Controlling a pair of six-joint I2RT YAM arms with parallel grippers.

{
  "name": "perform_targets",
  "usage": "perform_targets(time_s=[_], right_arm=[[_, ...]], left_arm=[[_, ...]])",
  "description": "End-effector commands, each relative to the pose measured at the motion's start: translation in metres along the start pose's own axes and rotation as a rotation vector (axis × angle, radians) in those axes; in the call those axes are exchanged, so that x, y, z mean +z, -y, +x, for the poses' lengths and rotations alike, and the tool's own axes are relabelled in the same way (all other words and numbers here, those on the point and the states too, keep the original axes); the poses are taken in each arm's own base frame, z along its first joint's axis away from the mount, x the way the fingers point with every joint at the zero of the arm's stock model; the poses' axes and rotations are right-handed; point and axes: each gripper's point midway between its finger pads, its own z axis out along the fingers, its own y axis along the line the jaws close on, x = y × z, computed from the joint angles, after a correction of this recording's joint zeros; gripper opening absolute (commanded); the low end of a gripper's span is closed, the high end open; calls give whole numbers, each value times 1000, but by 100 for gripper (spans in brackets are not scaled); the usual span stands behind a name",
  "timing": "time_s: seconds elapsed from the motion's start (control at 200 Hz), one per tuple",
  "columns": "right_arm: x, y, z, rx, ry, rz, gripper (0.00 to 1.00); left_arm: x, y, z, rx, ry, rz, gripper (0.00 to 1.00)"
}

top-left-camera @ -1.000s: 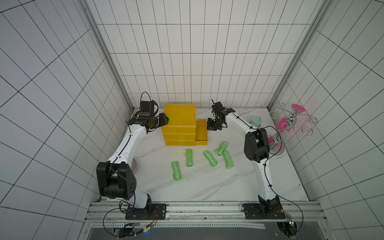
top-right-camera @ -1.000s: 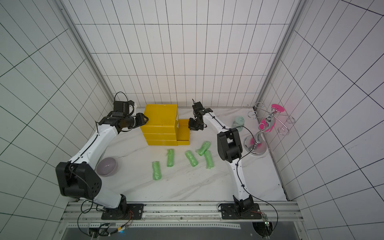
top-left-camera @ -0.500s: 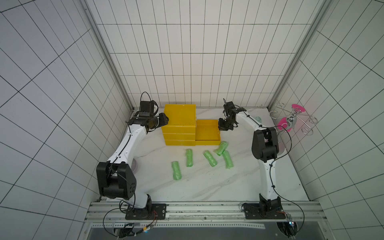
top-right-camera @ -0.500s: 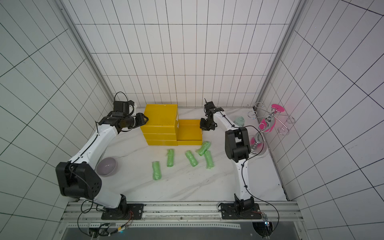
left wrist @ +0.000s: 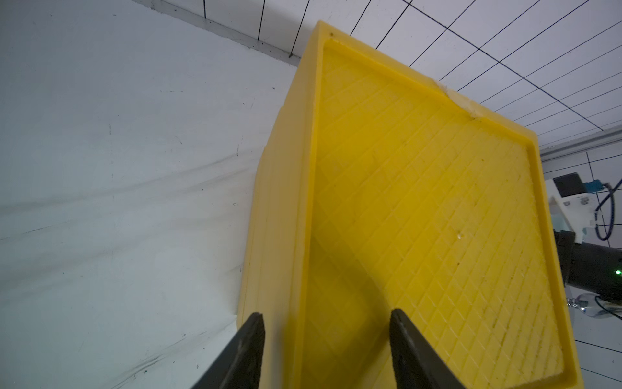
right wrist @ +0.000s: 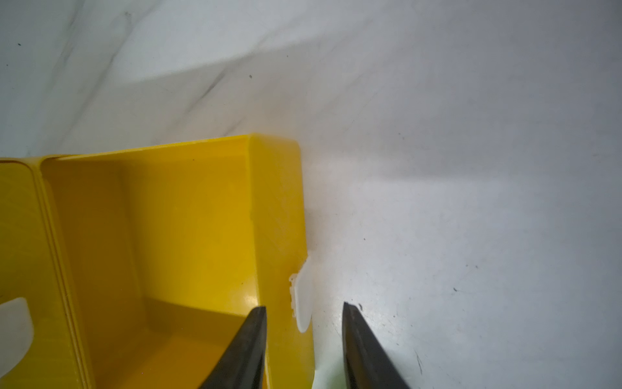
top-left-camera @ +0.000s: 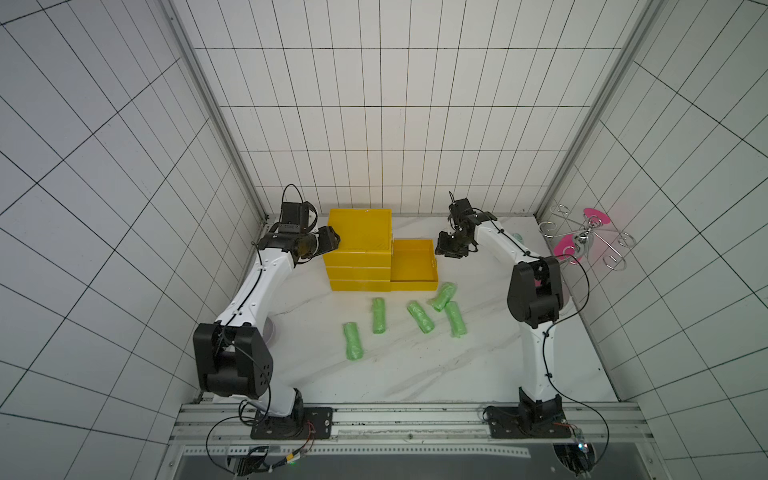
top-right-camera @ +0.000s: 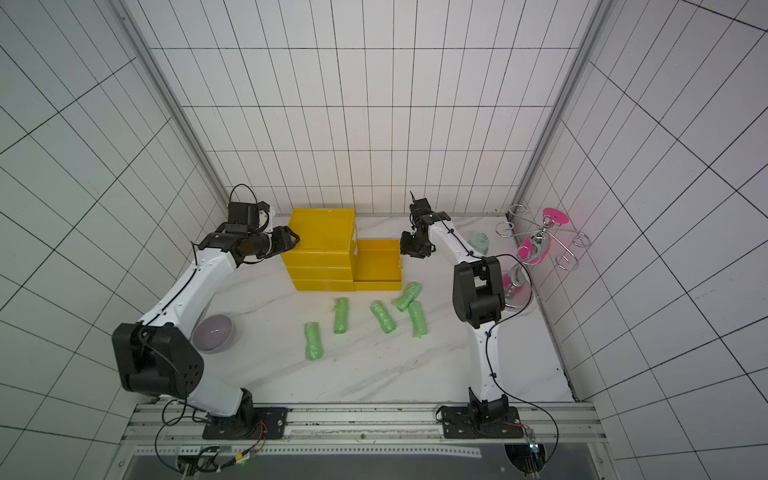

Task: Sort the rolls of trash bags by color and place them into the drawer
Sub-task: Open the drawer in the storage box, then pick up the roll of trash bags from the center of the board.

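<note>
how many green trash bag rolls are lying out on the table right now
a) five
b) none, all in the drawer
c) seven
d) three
a: five green rolls lie loose on the table in both top views, and the pulled-out drawer looks empty.

A pale lavender bowl (top-right-camera: 214, 333) is sitting upright on the white marble tabletop (top-right-camera: 374, 374) toward its front left, well apart from a small mint-green jar (top-right-camera: 479, 242) that is standing near the back right corner. Near the jar, a chrome wire rack (top-right-camera: 543, 232) is rising from a round shiny base (top-right-camera: 517, 293) and carrying bright pink pieces (top-right-camera: 556, 216). White tiled walls (top-right-camera: 374, 124) are enclosing the table on three sides, and a metal rail (top-right-camera: 361, 419) is running along its front edge.
</note>
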Motion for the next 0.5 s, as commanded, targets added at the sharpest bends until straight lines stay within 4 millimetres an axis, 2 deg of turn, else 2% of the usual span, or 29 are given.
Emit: perform_targets(time_s=[0.0,0.305,0.495], right_arm=[[-28,-1,-2,-21,50,24,43],[-77,-14,6,-89,127,15,47],[-103,-18,21,-116,173,-5,50]], left_arm=[[-5,-4,2,-5,-11,-36,61],[-45,5,-16,-9,110,-36,62],[-79,11,-12,-14,191,-15,62]])
